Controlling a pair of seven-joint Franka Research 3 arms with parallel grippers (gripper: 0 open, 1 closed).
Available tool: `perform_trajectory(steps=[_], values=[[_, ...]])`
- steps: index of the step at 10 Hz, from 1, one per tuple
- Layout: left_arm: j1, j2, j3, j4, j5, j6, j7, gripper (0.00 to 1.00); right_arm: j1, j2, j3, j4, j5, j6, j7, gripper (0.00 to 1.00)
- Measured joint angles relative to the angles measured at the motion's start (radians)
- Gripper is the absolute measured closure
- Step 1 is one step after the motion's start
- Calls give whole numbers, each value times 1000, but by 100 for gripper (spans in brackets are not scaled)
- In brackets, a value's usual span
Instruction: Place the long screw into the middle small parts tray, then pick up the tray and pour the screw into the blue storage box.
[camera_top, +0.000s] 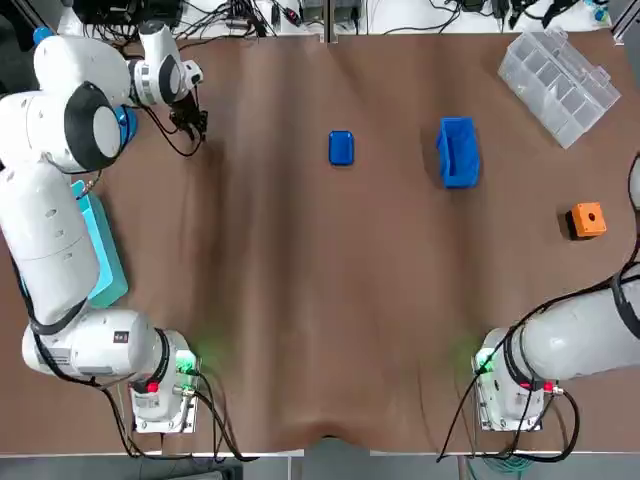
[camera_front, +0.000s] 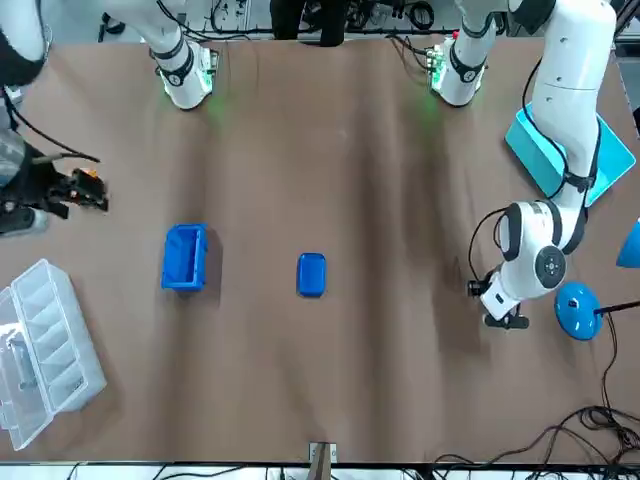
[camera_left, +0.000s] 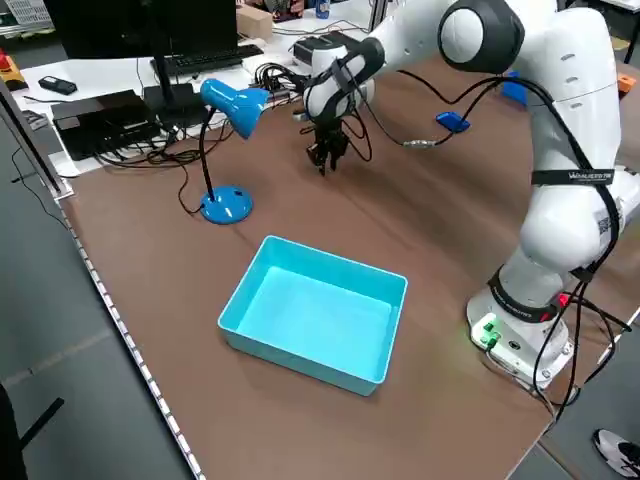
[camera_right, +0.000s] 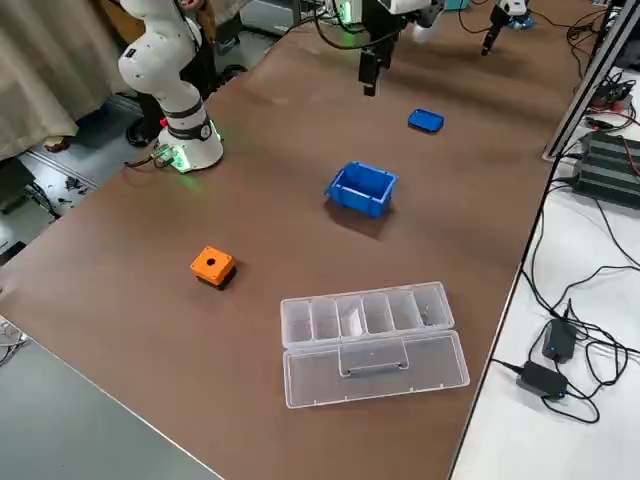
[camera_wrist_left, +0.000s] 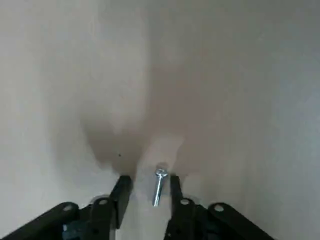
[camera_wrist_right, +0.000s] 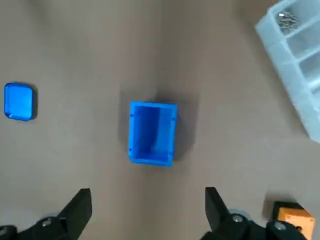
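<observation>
A silver long screw (camera_wrist_left: 159, 186) lies on the brown table between the fingertips of my left gripper (camera_wrist_left: 148, 192), which is open and straddles it near the table's far left corner (camera_top: 195, 122). A small blue tray (camera_top: 341, 147) rests at the far middle of the table. To its right stands the blue storage box (camera_top: 458, 152), open side up and holding nothing that I can see. My right gripper (camera_wrist_right: 147, 212) hangs open high on the right side, looking down at the box (camera_wrist_right: 152, 132) and the tray (camera_wrist_right: 20, 101).
A clear compartment organizer (camera_top: 560, 72) lies at the far right corner. An orange block (camera_top: 588, 220) sits near the right edge. A teal bin (camera_top: 100, 250) lies along the left edge, and a blue desk lamp (camera_left: 235, 105) stands close beside the left gripper.
</observation>
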Motion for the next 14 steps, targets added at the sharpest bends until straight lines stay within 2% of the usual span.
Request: perform_trajectory(steps=[2,3,4,7,10,12,14], values=[[0,0,0,1,0,0,0,78,22,8,0,-45,22,52,1,0],[0,0,0,1,0,1,0,89,22,10,-2,-77,44,82,0,0],[0,0,0,1,0,2,0,92,22,10,-3,-99,52,104,0,0],[-1,-3,-8,4,0,3,0,93,49,12,0,-121,80,146,0,0],[-2,-65,-38,15,0,-24,-27,93,86,17,1,-154,128,187,1,0],[-4,-119,-95,16,0,-39,-84,93,87,21,-1,-159,147,188,2,0],[-8,-156,-167,29,0,-109,-131,93,87,28,-2,-171,209,202,2,0]])
